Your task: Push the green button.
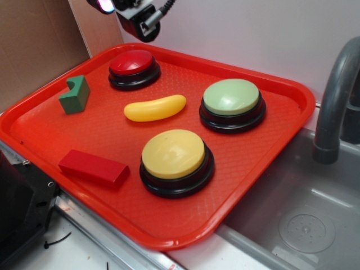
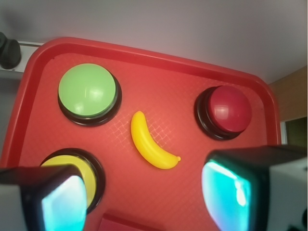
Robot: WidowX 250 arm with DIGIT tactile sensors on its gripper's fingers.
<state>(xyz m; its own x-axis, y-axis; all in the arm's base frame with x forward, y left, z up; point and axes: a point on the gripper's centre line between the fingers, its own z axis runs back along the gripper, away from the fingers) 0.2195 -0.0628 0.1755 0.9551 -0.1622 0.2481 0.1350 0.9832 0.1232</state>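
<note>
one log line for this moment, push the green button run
stage: pre-contact | gripper: open, empty, above tray | green button: untouched, right of banana | next: likely move over green button, press

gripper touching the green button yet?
No, in the exterior view the gripper hangs high over the tray's far edge beyond the red button, apart from the green button.

I see the tool (image 2: pixel 149 192) wide open and raised over the tray (image 1: pixel 34 132). Green button (image 1: pixel 231 97) top is bare, open air above it. Banana (image 1: pixel 154 108) lies near at its 9 o'clock, yellow button (image 1: pixel 173 153) close at 7, both apart from it. Tray rim runs just past at 3. Faucet (image 1: pixel 336 93) stands off-tray further toward 3.
</note>
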